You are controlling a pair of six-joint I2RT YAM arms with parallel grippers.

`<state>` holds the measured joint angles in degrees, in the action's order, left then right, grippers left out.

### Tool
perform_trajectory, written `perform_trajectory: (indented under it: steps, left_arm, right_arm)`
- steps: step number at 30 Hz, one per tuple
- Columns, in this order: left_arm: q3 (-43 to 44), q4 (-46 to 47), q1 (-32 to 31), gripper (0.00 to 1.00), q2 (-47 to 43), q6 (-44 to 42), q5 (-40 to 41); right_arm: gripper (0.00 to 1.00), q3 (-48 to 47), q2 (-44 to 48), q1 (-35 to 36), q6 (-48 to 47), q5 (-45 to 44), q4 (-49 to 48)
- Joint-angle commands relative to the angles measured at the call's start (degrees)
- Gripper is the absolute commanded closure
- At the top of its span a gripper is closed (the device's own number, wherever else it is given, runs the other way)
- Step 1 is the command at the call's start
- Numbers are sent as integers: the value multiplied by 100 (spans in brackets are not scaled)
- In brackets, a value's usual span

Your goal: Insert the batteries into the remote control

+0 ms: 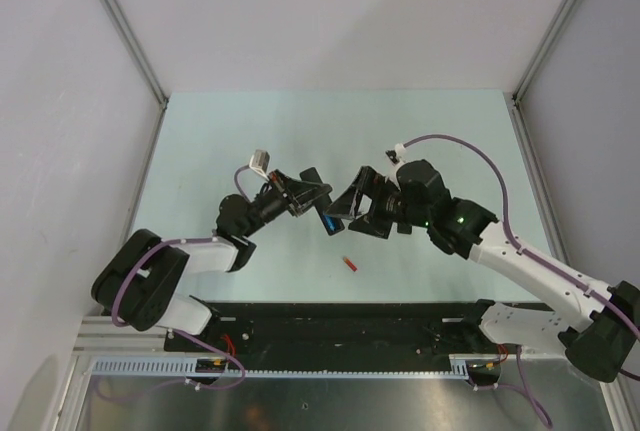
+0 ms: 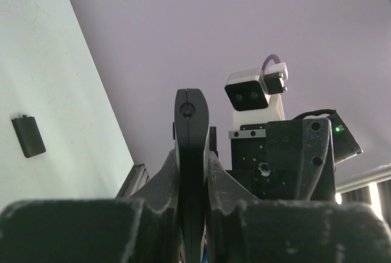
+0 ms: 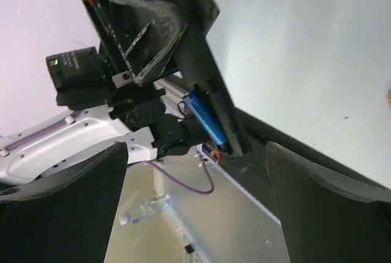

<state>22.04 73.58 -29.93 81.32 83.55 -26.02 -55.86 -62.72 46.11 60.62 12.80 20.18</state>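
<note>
My left gripper (image 1: 297, 194) (image 2: 192, 159) is shut on the remote control (image 2: 191, 135), a slim black bar held edge-on and lifted off the table. In the right wrist view the remote control (image 3: 211, 86) slants down with a bright blue battery (image 3: 205, 118) lying in its open compartment. The same blue battery (image 1: 328, 222) shows from above between the two grippers. My right gripper (image 1: 347, 208) (image 3: 195, 214) stands wide open just short of the remote, with nothing between its fingers. A red-orange battery (image 1: 349, 264) lies on the table in front of both grippers.
A small flat black rectangular piece (image 2: 28, 136) lies on the pale green table (image 1: 250, 131), off to the left in the left wrist view. Grey walls close in the table on three sides. The arms' base rail (image 1: 340, 316) runs along the near edge.
</note>
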Motion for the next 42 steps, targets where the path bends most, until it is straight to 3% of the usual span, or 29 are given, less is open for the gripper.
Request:
perform_trajectory:
  steps: [1,32,42]
  left_arm:
    - [239,367,93,100,59,-163,-166]
    - [116,367,84,100,-231,-330,-158]
    - [125,367,84,100,-257,-304,-140]
  right_arm:
    - [2,-5,-100,-75,485,820,-514]
    - [13,505,-583,-278,1277,733,-1350]
    - [21,505,-636,-278,1259,698,-1368]
